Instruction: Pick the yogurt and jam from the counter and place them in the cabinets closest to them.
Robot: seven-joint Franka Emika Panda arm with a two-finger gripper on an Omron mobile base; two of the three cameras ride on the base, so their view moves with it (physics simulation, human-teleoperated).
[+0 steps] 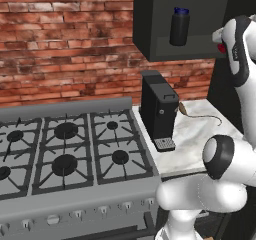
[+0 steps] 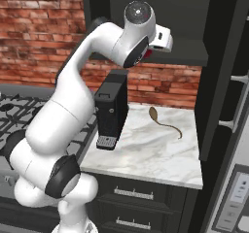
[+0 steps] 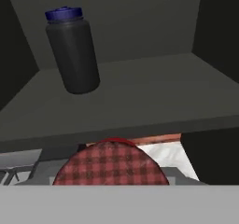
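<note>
One item shelved by the look of it: dark bottle (image 3: pixel 72 52) with a blue cap, likely the yogurt, upright on the floor of the open cabinet (image 3: pixel 154 92). Second item, the jam (image 3: pixel 109 164), red-checked lid up, carried at the hand (image 2: pixel 163 39): lower than the bottle, to its right, and just short of the shelf's front edge. Hand part-closed around the jar, judging by the jar hanging free of any support; fingers themselves hidden.

To place it well: lift until the jar's base clears the front lip, then carry it in level. Keep to the right of the bottle with a clear gap, so as not to knock it. Set down flat on bare shelf before letting go, then back out straight.

From the hand view: the bottle's footing, bare shelf to its right, the checked lid. From the right base view instead: arm reaching up, the surface (image 2: pixel 146 154) well below the bottle, coffee machine (image 2: pixel 112 110) standing on it beneath the bottle. From the left base view: stove (image 1: pixel 65 149) below and left of the bottle, plus a sliver of red at the hand.
</note>
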